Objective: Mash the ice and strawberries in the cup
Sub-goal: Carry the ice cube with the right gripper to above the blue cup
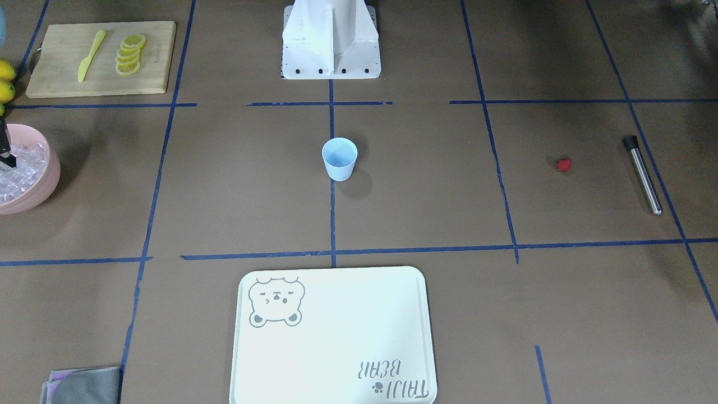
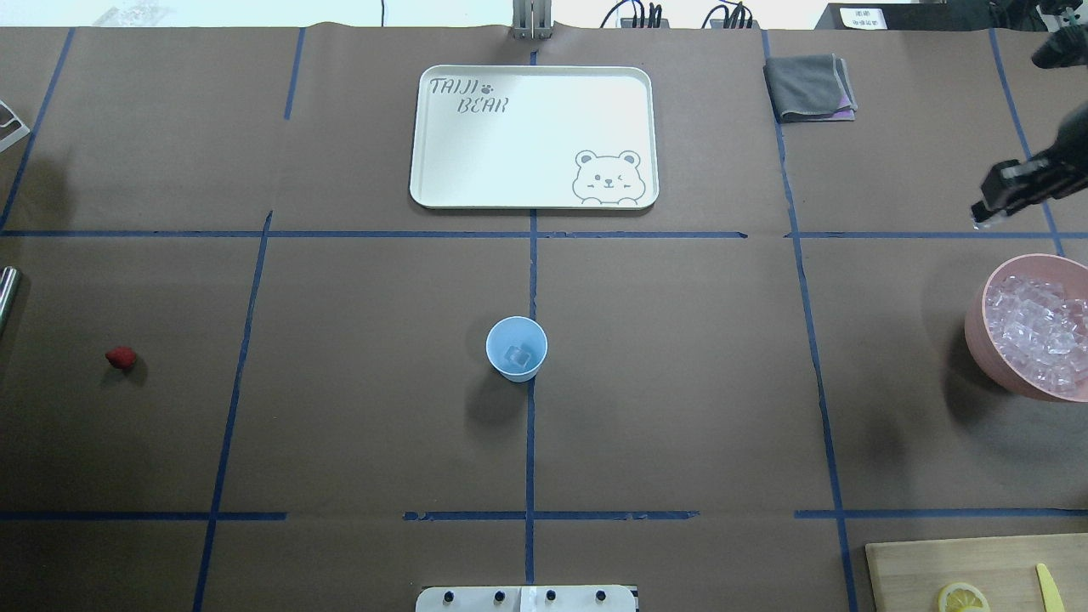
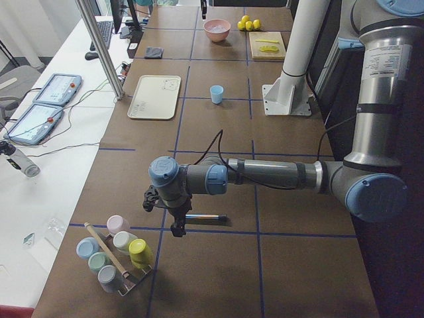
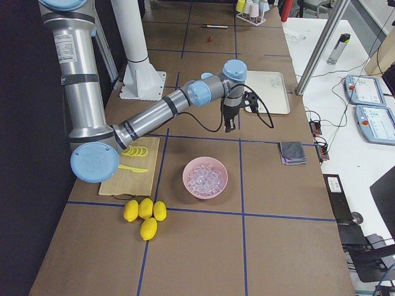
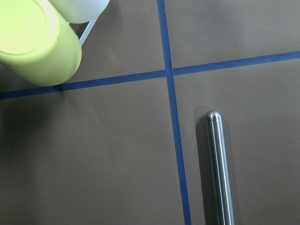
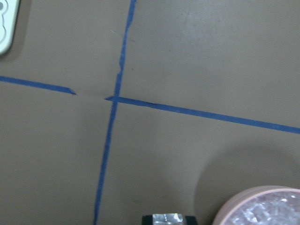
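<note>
The pale-blue cup [image 2: 516, 348] stands upright at the table's middle, with one clear ice cube [image 2: 517, 357] inside it. More ice [image 2: 1033, 327] fills the pink bowl [image 2: 984, 348] at the right. My right gripper [image 2: 982, 218] hovers beyond the bowl, shut on a glassy ice piece [image 6: 169, 219]. The small red strawberry [image 2: 121, 358] lies alone at the far left. Near it is a steel muddler [image 1: 643, 175]. My left gripper [image 3: 177, 226] hangs above the muddler's end [image 3: 205, 216], and it is wide open.
A white bear tray [image 2: 442, 195] lies beyond the cup, with a grey cloth [image 2: 807, 87] to its right. A wooden board [image 1: 67, 78] carries lemon slices [image 1: 130, 54] and a yellow knife [image 1: 91, 55]. Whole lemons [image 4: 145, 216] lie nearby. A rack of coloured cups [image 3: 116, 255] stands by the left gripper.
</note>
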Controlling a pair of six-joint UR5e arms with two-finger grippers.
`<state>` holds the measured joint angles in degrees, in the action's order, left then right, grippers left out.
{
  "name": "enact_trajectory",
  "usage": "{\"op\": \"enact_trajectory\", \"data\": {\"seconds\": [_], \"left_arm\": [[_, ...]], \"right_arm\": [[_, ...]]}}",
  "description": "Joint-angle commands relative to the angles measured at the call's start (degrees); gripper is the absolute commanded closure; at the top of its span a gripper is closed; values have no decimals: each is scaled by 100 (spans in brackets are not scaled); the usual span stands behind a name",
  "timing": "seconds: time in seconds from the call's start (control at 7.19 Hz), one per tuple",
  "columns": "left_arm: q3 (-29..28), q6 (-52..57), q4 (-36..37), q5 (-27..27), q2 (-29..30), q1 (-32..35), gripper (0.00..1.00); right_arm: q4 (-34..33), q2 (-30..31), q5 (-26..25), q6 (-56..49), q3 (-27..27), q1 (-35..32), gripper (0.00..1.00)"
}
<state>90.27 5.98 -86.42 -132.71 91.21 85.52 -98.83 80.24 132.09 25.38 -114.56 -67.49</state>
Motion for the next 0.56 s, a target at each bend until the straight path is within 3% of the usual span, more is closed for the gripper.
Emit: {"op": "enact_trajectory", "data": {"seconds": [0.0, 0.42], "left_arm": [[35, -9, 2, 0, -6, 0, 0], [53, -9, 2, -9, -24, 9, 0]], "right_arm": [[-66, -778, -60, 1462, -40, 742, 100], [-240, -2069, -963, 3685, 143, 2122, 100]]}}
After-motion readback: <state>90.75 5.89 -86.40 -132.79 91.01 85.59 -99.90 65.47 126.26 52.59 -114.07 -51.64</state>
